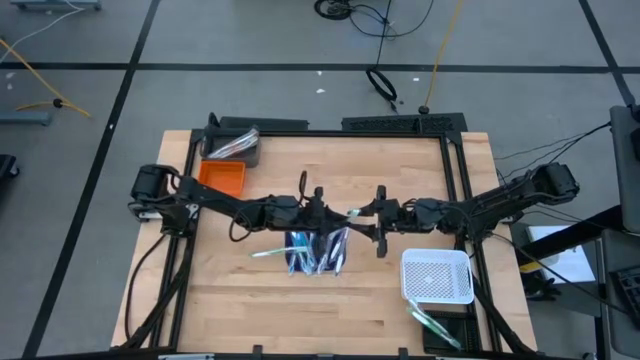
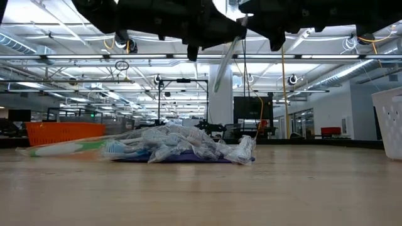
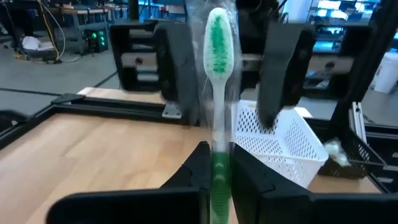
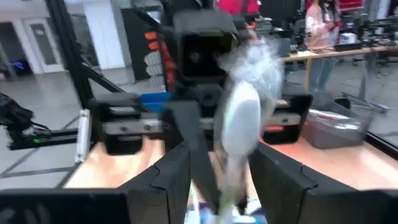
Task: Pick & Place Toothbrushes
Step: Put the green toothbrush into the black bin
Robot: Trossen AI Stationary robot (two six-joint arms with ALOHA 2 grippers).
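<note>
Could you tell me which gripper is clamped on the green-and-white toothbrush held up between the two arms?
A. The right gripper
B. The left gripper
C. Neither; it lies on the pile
B. The left gripper pinches the green-and-white toothbrush by its handle, while the right gripper has its fingers spread apart around the head, not pressing it.

The table [image 1: 260, 300] is pale wood in jointed strips, smooth with a soft satin sheen. At about 4 o'clock on it the white basket [image 1: 437, 277] is hard plastic lattice, matt. At 10 o'clock the orange bin [image 1: 222, 177] looks like smooth moulded plastic. The heap of toothbrushes [image 2: 179, 147] near the centre lies in clear, crinkled, glossy plastic film. The green-bristled toothbrush [image 3: 218, 81] has a smooth white plastic neck, also filmed over. The left gripper [image 3: 217, 167] has matt black plastic fingers.
</note>
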